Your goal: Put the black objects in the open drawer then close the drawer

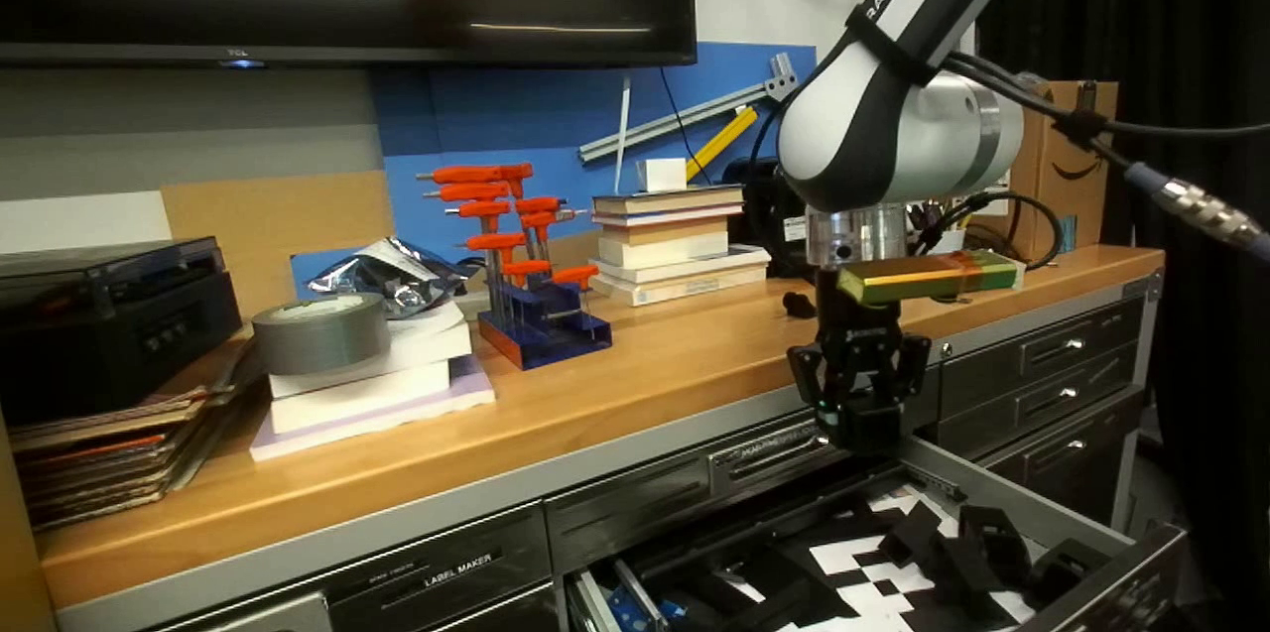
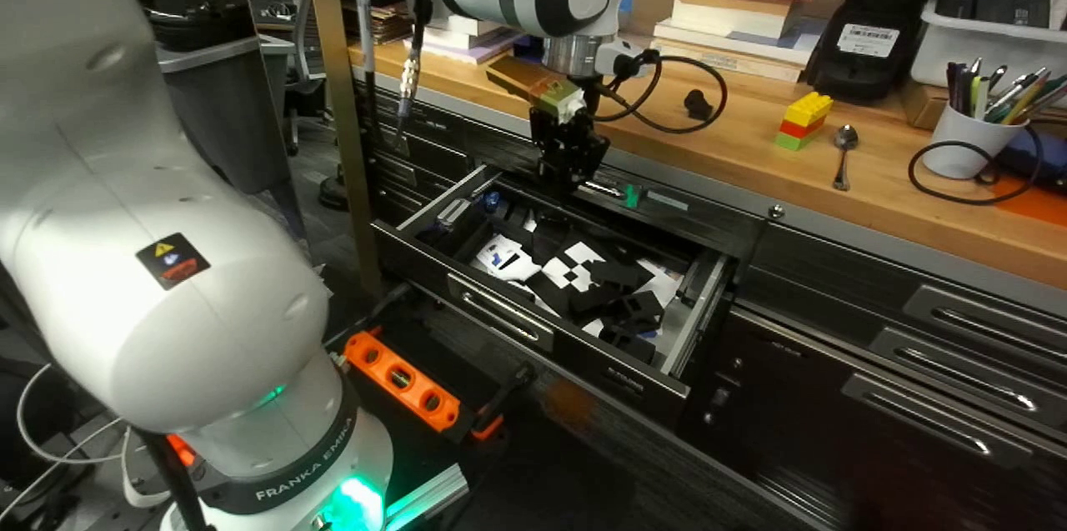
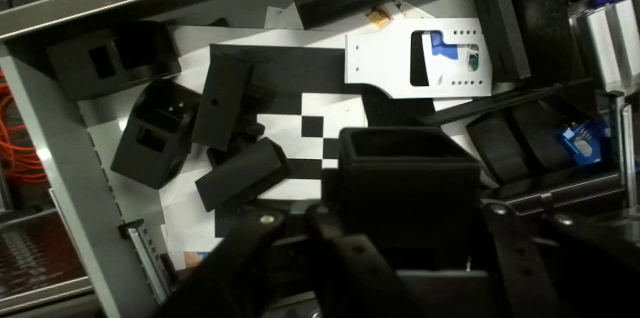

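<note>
Jaws grasp a hollow black piece (image 3: pixel 407 193) above the drawer (image 2: pixel 500 312); probably light and stiff, best held across its outer walls.

Pincer (image 1: pixel 861 404): black, jointed links (image 1: pixel 806 376), round metal screws (image 3: pixel 267 219). Above the pincer: silver flange (image 1: pixel 858 235), glossy gold-green block (image 1: pixel 923 279), white arm (image 1: pixel 819 128) with black panels (image 1: pixel 873 131), black strap (image 1: pixel 893 47), dark cable (image 1: pixel 1171 129), ribbed silver connector (image 1: pixel 1196 203). Well apart from the pincer, in an exterior view: bulky white shoulder (image 2: pixel 217 331), black sticker (image 2: pixel 173 260) with yellow triangle, dark band (image 2: pixel 304 464) lettered "FRANKA EMIKA", green light (image 2: pixel 354 506).
</note>
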Robot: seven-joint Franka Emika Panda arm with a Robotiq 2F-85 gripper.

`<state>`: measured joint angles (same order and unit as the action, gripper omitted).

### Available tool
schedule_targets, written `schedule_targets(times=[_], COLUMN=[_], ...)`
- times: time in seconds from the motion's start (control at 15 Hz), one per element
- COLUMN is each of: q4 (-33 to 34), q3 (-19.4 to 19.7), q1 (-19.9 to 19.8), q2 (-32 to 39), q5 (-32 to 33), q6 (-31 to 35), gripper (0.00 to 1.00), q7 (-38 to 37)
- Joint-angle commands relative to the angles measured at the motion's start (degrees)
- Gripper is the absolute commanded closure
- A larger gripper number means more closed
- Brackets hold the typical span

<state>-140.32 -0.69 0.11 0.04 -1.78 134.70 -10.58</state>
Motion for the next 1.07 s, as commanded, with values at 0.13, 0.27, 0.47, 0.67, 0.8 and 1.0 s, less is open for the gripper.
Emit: schedule_targets(times=[0.13, 0.27, 0.47, 0.67, 0.8, 1.0], q4=[4.4, 6.3, 9.1, 11.4, 12.0, 11.4], q3=[-0.1, -0.2, -0.4, -0.4, -0.5, -0.6], q1=[-0.2, -0.5, -1.2, -1.7, -2.0, -2.1], q2=[10.7, 14.8, 19.6, 23.0, 23.7, 23.1], q5=[-7.5, -9.3, -11.3, -12.2, -12.6, -12.6], q6=[6.2, 7.6, 8.6, 9.1, 9.1, 7.5], gripper=[0.68, 0.68, 0.68, 0.68, 0.68, 0.68], q7=[3.8, 4.0, 4.1, 3.8, 3.9, 4.5])
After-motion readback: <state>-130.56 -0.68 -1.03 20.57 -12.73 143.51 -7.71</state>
